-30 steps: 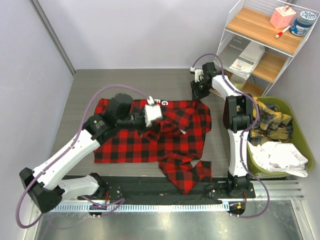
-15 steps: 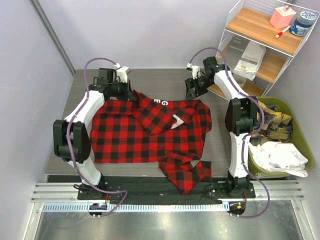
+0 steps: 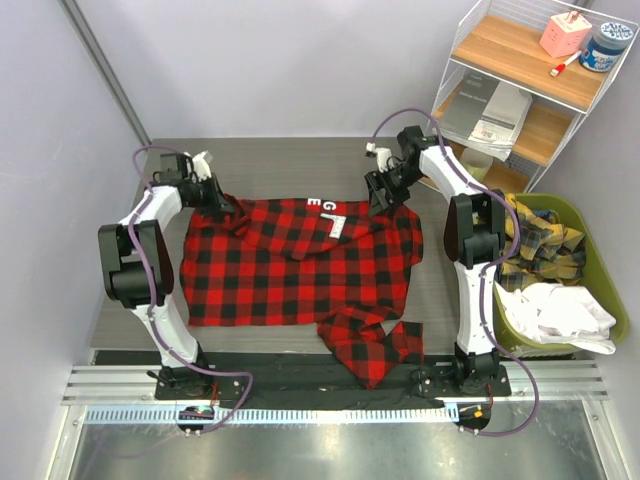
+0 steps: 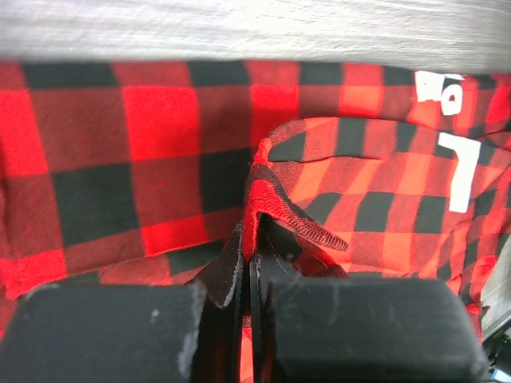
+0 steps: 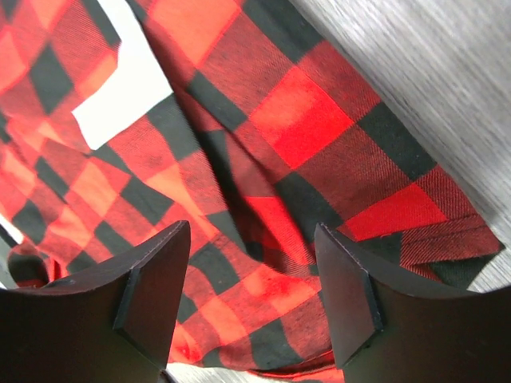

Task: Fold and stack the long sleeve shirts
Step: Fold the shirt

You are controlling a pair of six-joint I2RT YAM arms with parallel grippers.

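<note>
The surface (image 3: 270, 160) is dark grey wood-grain, bounded by pale walls (image 3: 300, 60) on the far and left sides. A white wire rack (image 3: 500, 45) stands beyond the far right corner, and a green bin (image 3: 598, 268) of loose garments sits off the right edge. The red-and-black checked shirt (image 3: 290, 265) lies spread across the centre, one sleeve reaching the near edge. The left fingers (image 3: 222, 203) are closed on a fold at its far left corner. The right fingers (image 3: 383, 192) stand wide above its far right corner, holding nothing.

Overhead view spans table (image 3: 290, 160); both wrist views close on shirt (image 3: 290, 265).
</note>
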